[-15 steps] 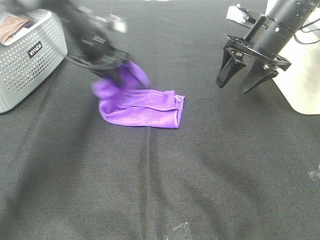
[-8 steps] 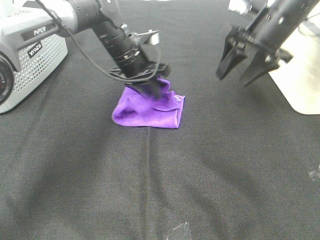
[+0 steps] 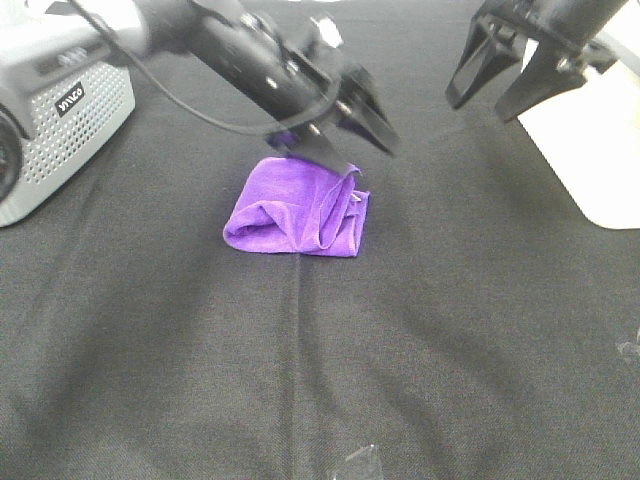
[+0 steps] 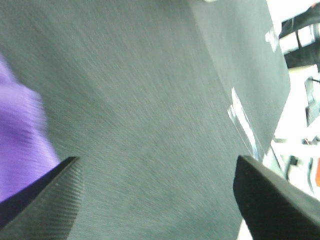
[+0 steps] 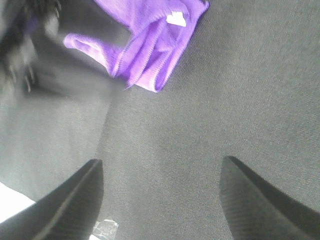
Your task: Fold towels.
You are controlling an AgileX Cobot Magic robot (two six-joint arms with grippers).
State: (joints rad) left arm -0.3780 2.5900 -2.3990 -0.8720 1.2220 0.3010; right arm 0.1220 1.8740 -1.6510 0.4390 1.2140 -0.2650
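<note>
Exterior high view: we find the purple towel [image 3: 300, 210] lying on the black table cover [image 3: 300, 380], a little left of the middle and toward the far half. It is gathered into a loose, rolled bundle. One hemmed edge stands up along its right side. In the right wrist view we see a small white tag [image 5: 176, 19] on that edge.

The left gripper [image 3: 350, 138] reaches in from the left and hangs over the far right corner of the towel. We cannot tell whether its lower finger touches the cloth. Its jaws stand apart and grasp nothing. In the left wrist view only bare table cover shows between the fingers [image 4: 47, 200], with the towel beside one of them.

The right gripper [image 3: 497, 88] hangs at the far right, above the table and well apart from the towel. Its jaws are spread and empty.

A grey perforated basket [image 3: 70, 110] stands at the far left. A white object [image 3: 590, 150] lies at the right edge; we cannot identify it.
</note>
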